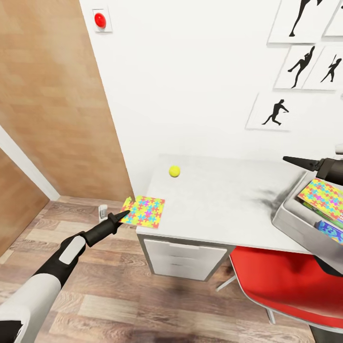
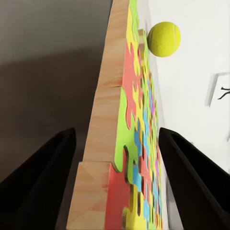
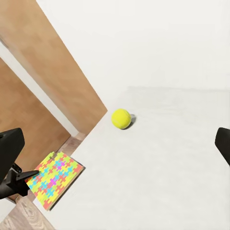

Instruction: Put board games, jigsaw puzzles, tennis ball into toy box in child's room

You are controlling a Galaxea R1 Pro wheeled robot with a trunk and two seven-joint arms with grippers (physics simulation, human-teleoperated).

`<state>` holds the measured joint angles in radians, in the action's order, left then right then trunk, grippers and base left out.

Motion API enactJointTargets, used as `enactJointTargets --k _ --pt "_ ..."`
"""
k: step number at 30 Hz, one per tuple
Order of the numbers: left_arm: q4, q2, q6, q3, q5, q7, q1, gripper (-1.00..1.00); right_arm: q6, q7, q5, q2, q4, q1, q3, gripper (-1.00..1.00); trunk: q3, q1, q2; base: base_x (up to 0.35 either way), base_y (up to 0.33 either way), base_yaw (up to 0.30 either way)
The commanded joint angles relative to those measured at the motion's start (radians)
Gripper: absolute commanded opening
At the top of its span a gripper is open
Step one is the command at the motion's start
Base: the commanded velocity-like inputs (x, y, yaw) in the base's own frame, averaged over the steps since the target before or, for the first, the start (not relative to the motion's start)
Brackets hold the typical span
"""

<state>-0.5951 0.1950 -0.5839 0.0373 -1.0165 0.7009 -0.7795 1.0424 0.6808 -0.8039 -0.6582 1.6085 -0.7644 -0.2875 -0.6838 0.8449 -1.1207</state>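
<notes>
Head view: left hand (image 1: pixel 127 211) at the overhanging edge of a jigsaw puzzle (image 1: pixel 144 211), which lies at the near left corner of the tabletop (image 1: pixel 224 200) and juts out over the wood floor (image 1: pixel 119 295). Tennis ball (image 1: pixel 174 171) further back on the same pale top, well apart from the puzzle. At the right edge, the toy box (image 1: pixel 290 220) with a second jigsaw puzzle (image 1: pixel 324 194) leaning inside it and another printed item beneath, too cropped to name. Right hand (image 1: pixel 297 161) stretched above the box's rim; from here, cannot tell whether spread or closed. Red chair (image 1: pixel 281 281) tucked under the tabletop; silhouette posters (image 1: pixel 305 62) on the white wall.

Left wrist view: fingers (image 2: pixel 43 177) spread wide, one on each side of the puzzle (image 2: pixel 139 143), seen edge-on with its wooden rim between them. Neither pad touching yet, by the look of it. Ball (image 2: pixel 164 39) beyond the far end.

Right wrist view: fingertips (image 3: pixel 10 146) spread far apart at the picture's sides, nothing between them. Ball (image 3: pixel 121 118) on the bare top, puzzle (image 3: pixel 55 177) at the corner with the left hand's tip (image 3: pixel 19 179) against its edge.

Step in hand, as judged: pinching the puzzle by its overhang. Best done by pushing a little deeper so the pads bite well past the rim, keeping the slab centred in the gap, then closing squarely on the flat faces. Likely risk: a shallow grip letting the thin board pivot or slip off the corner on lifting.
</notes>
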Motion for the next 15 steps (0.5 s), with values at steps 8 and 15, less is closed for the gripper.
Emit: enactJointTargets --k 8,15 --pt "0.001 0.000 -0.002 0.006 0.004 0.000 0.000 -1.00 0.005 0.006 0.005 -0.001 0.000 -0.001 -0.001 1.00 -0.001 0.000 -0.001 0.000 0.000 -0.003" --pt "0.001 0.000 -0.004 0.006 0.003 0.001 -0.001 -1.00 0.005 0.006 0.005 -0.001 0.000 -0.001 -0.001 1.00 -0.001 0.000 -0.001 0.000 0.000 0.000"
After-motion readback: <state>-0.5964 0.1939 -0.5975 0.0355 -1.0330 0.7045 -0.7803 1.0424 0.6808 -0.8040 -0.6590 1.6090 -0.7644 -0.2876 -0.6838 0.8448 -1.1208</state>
